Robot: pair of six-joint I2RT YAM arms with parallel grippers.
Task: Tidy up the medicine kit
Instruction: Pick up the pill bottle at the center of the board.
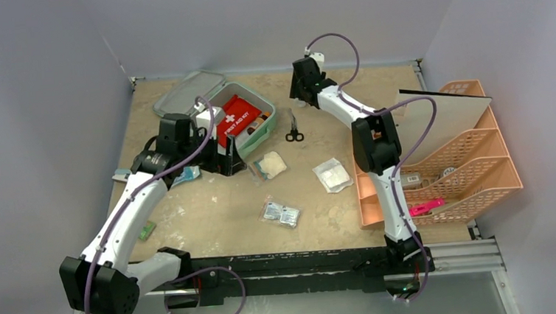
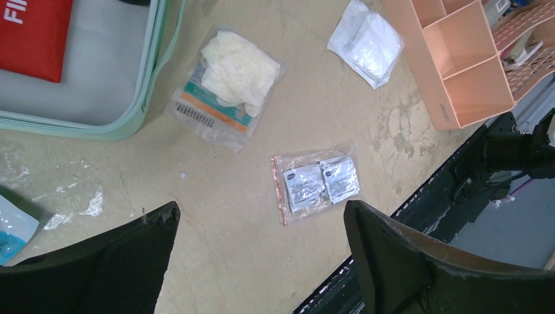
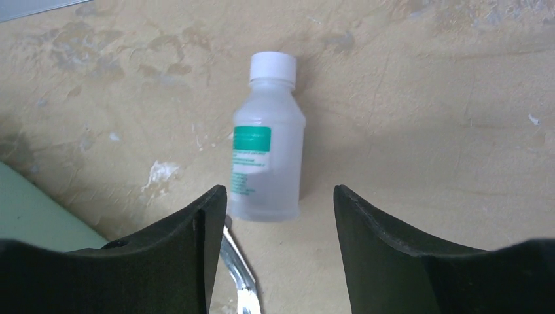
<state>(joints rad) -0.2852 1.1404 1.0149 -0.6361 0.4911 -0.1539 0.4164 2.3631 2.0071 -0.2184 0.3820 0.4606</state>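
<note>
Several items are lying outside the open medicine kit (image 1: 271, 120), which is sitting back-left of centre holding a red pouch (image 1: 239, 115): gloves (image 2: 232, 78), gauze (image 2: 366, 42), wipes (image 2: 317, 183), scissors (image 1: 294, 130) and a bottle (image 3: 268, 163). The left gripper (image 2: 260, 212) is hovering spread and empty. The right gripper (image 3: 280, 196), seemingly unclamped, is straddling the bottle.

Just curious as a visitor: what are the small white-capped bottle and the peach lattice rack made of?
Small white-capped bottle: probably translucent plastic, slightly frosted; light passes through. Peach lattice rack: likely moulded plastic, smooth satin; one even colour, regular holes.
</note>
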